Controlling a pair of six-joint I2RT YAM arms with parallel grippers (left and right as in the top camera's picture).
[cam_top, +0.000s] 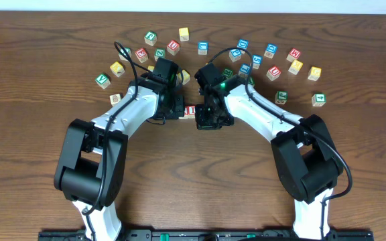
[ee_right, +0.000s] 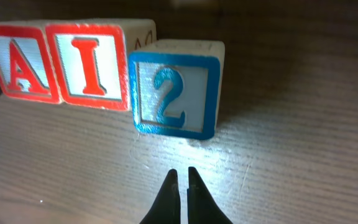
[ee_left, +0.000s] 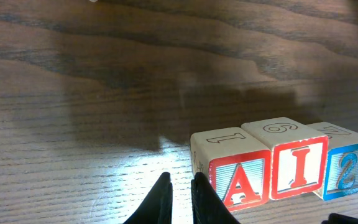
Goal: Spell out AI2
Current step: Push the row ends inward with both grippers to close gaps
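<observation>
Three wooden blocks stand in a row on the table. A red A block (ee_left: pixel 238 177) (ee_right: pixel 18 62), a red I block (ee_left: pixel 297 165) (ee_right: pixel 89 62) and a blue 2 block (ee_left: pixel 348 169) (ee_right: pixel 174 93) read A I 2. In the overhead view the row (cam_top: pixel 190 111) is mostly hidden between the two arms. My left gripper (ee_left: pixel 180 182) is shut and empty, its tips just left of the A block. My right gripper (ee_right: pixel 181 172) is shut and empty, just in front of the 2 block. The 2 block sits slightly forward of the other two.
Several loose letter blocks lie in an arc across the far side of the table, such as a green one (cam_top: pixel 102 81), a yellow one (cam_top: pixel 183 33) and a green one (cam_top: pixel 318 99). Both arms meet at the table's middle.
</observation>
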